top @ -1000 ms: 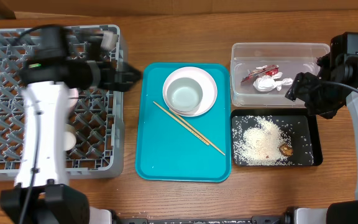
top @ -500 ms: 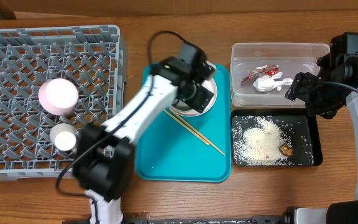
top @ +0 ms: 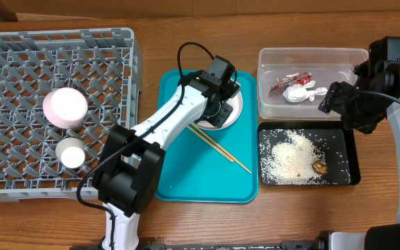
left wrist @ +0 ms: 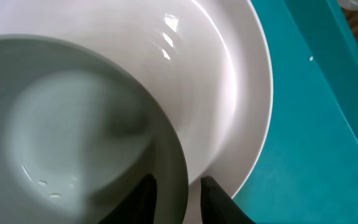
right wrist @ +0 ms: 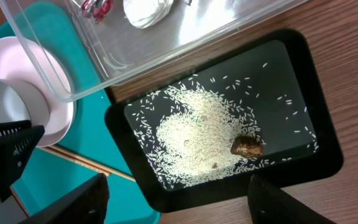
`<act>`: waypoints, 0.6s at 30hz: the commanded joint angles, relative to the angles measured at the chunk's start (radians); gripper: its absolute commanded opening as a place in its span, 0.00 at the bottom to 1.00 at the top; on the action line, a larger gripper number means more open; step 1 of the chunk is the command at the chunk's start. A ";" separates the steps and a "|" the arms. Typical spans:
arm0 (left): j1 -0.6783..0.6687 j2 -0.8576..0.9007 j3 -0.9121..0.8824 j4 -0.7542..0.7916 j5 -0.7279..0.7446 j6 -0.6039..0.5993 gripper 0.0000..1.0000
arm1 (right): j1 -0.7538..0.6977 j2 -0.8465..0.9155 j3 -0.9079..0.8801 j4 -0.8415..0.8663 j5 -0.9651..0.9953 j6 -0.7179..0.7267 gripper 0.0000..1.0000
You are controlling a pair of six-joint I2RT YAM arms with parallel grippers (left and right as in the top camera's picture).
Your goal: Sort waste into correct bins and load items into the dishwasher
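Bare teal tray [top: 186,173] below the chopsticks [top: 210,144]; left arm [top: 165,125] across the plate [top: 233,111] above them.

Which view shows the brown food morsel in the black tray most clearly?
The right wrist view: the brown morsel sits large and unblocked beside the rice in the black tray. Overhead shows it only as a small speck; the left wrist view misses it.
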 commanded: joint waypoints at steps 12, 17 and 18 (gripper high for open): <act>-0.001 -0.003 -0.011 -0.007 0.008 -0.013 0.07 | 0.002 -0.008 0.012 -0.007 0.009 -0.004 0.73; 0.005 -0.024 0.015 -0.021 0.004 -0.031 0.04 | 0.002 -0.008 0.012 -0.007 0.009 -0.004 0.73; 0.006 -0.032 0.027 -0.028 0.005 -0.031 0.04 | 0.002 -0.008 0.012 -0.007 0.009 -0.003 0.73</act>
